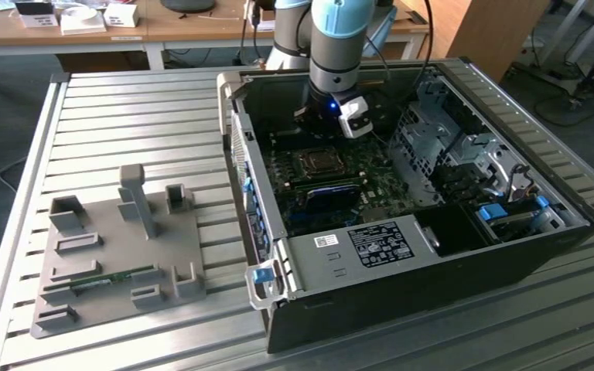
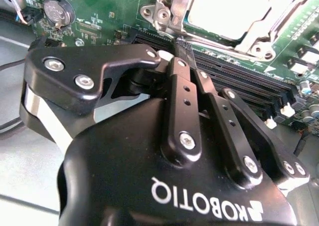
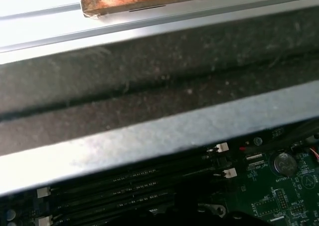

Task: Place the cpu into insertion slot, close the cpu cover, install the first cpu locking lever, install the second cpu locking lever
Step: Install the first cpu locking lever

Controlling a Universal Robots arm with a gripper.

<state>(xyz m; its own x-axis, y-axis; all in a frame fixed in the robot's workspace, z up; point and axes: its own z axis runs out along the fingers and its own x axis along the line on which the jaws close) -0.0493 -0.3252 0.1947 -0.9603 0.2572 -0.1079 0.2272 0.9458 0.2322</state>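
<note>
Inside the open computer case [image 1: 544, 247], my gripper [image 1: 321, 127] hangs just beyond the far edge of the insertion slot [image 1: 318, 161] on the green motherboard. In the second wrist view the gripper [image 2: 182, 44] is shut, its tips close to the socket's corner, where a silvery lever piece [image 2: 168, 9] sits. The cpu [image 2: 234, 4] lies in the socket with its pale metal top showing. The silvery cpu cover [image 2: 256, 36] frames it and lies down over it. I cannot tell whether the fingertips touch the lever.
Long black memory slots [image 2: 239, 79] run beside the socket, and a coin battery [image 3: 285, 162] sits on the board. The case wall [image 3: 149, 136] is close behind the gripper. A drive cage [image 1: 452, 147] is on the exterior view's right, a grey fixture plate [image 1: 121, 255] on its left.
</note>
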